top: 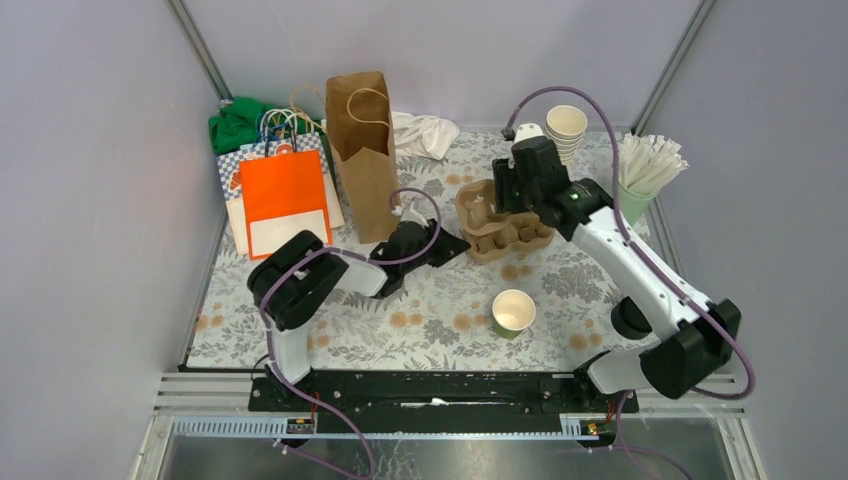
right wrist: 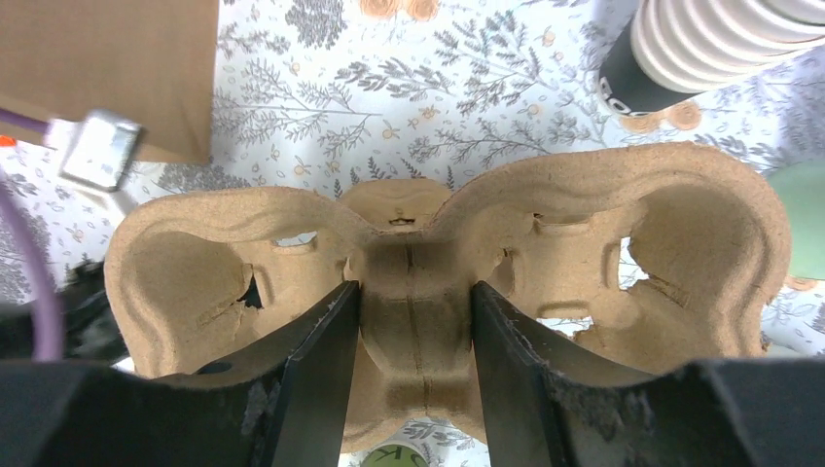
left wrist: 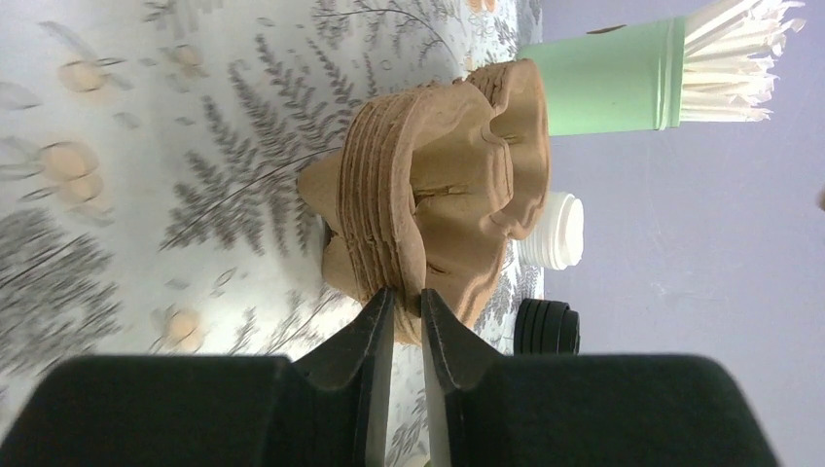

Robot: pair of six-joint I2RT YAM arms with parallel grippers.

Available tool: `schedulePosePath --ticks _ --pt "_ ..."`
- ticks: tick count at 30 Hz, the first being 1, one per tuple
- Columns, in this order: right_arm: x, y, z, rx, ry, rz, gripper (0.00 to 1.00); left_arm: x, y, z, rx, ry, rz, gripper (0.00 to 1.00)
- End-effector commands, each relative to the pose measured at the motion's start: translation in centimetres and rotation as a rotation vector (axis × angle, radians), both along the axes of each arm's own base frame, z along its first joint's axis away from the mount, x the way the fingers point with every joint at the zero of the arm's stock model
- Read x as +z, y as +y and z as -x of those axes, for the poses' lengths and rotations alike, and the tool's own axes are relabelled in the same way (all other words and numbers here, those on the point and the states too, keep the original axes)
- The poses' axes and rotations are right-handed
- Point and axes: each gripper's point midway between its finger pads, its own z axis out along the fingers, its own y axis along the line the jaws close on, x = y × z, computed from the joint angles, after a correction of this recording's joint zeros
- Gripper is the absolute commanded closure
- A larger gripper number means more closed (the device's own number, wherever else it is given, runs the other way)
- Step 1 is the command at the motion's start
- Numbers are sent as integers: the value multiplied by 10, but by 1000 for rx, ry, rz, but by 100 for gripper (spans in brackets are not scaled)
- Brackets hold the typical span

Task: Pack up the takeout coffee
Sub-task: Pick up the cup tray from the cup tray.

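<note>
Top external: one cup [top: 513,312], stacked carriers [top: 503,240]

The tablecloth [top: 420,310] is white with grey fern leaves and tan flowers. At its centre the pulp trays [top: 505,240] are plain brown. The small cup [top: 513,312] at six o'clock is dark green outside, white inside. At eleven o'clock stand a brown paper bag [top: 362,150] and an orange-and-white bag [top: 283,195]; at two o'clock, a pale green cup [top: 632,203] of white sticks [top: 648,160].
</note>
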Motion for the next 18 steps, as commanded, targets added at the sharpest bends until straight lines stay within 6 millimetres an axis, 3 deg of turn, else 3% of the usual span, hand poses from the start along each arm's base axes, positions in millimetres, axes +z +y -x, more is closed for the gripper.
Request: schedulePosePath --ticks 1,5,8,13,18 --pt "28 -18 16 -54 -66 -15 48 12 -36 -12 -30 -50 9 80" --pt "37 -27 29 -62 -81 -26 49 14 -61 -7 -76 -68 -12 75" --pt "41 -31 38 -60 -93 -44 48 26 -57 -3 -67 -104 -55 70" --pt "45 -30 51 -27 -86 -69 49 50 -31 18 -53 -156 -178 65" --pt "53 -26 60 13 -129 -130 49 73 20 49 -23 -185 -328 62"
